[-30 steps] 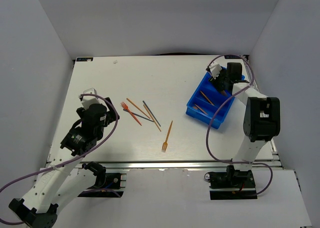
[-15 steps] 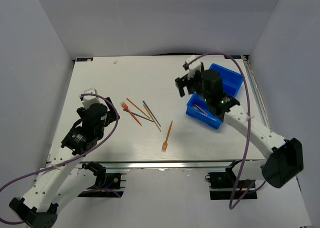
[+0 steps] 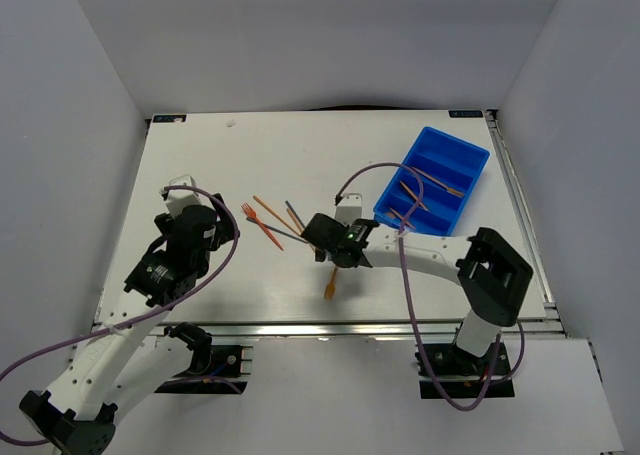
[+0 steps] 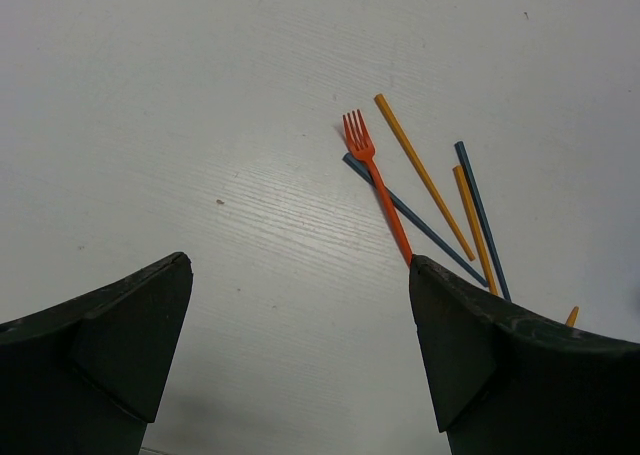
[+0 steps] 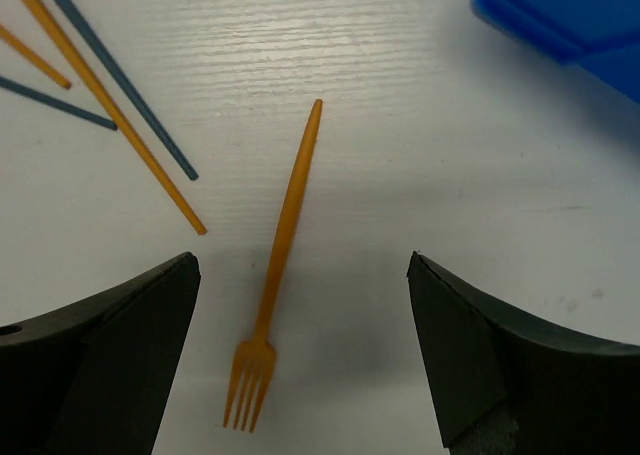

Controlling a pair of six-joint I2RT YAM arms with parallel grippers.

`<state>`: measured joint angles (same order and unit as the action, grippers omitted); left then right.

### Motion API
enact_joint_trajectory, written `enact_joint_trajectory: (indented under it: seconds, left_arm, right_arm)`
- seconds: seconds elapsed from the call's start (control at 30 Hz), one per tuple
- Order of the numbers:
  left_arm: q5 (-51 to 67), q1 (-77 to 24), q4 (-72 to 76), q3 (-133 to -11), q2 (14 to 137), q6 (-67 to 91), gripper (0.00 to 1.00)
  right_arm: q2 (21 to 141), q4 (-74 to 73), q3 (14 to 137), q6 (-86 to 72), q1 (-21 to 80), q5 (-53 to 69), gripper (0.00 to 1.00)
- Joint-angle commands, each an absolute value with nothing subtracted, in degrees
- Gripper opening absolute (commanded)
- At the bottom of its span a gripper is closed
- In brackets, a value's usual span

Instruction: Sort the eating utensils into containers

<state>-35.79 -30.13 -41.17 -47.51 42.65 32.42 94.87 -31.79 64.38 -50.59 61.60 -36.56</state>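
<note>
Top external shows us a few utensils [image 3: 412, 197] lying in the blue tray [image 3: 455, 157], with several left on the table [image 3: 200, 155]. Left wrist: our left gripper [image 4: 300, 345] gapes empty near the red fork [image 4: 378, 183]. Right wrist: our right gripper [image 5: 300, 275] is spread wide, straddling the ungrasped orange fork [image 5: 290, 200].

Two arms, fingers apart.
The right arm [image 3: 430, 257] reaches low toward the left; the left arm [image 3: 165, 265] is folded. Left fingers [image 4: 110, 345] and right fingers [image 5: 100, 355] stand wide apart.

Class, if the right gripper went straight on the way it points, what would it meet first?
Probably the orange fork, lying on the table between its open fingers; depth is unclear.
</note>
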Motion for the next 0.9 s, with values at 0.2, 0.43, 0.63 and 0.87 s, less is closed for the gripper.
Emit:
enact_joint_trajectory:
  seconds: [0.2, 0.43, 0.63, 0.87]
  left_arm:
    - [-36.39, -30.23, -41.22, -47.55, 41.05, 32.61, 0.98]
    - [-36.21, -30.23, -41.05, -47.55, 40.96, 32.52, 0.98]
    - [-36.12, -30.23, -41.04, -47.46, 40.78, 32.52, 0.98]
    - [-36.12, -30.23, -41.04, -47.55, 41.13, 32.43, 0.98]
  right_arm:
    - [103.62, -36.56, 68.99, -64.07, 64.16, -37.09, 0.84]
    - [108.54, -39.91, 71.9, -66.62, 64.16, -36.39, 0.51]
    - [106.36, -35.33, 67.85, -64.69, 63.98, -33.05, 0.0]
    - [93.71, -25.25, 70.57, -33.04, 61.72, -35.34, 0.0]
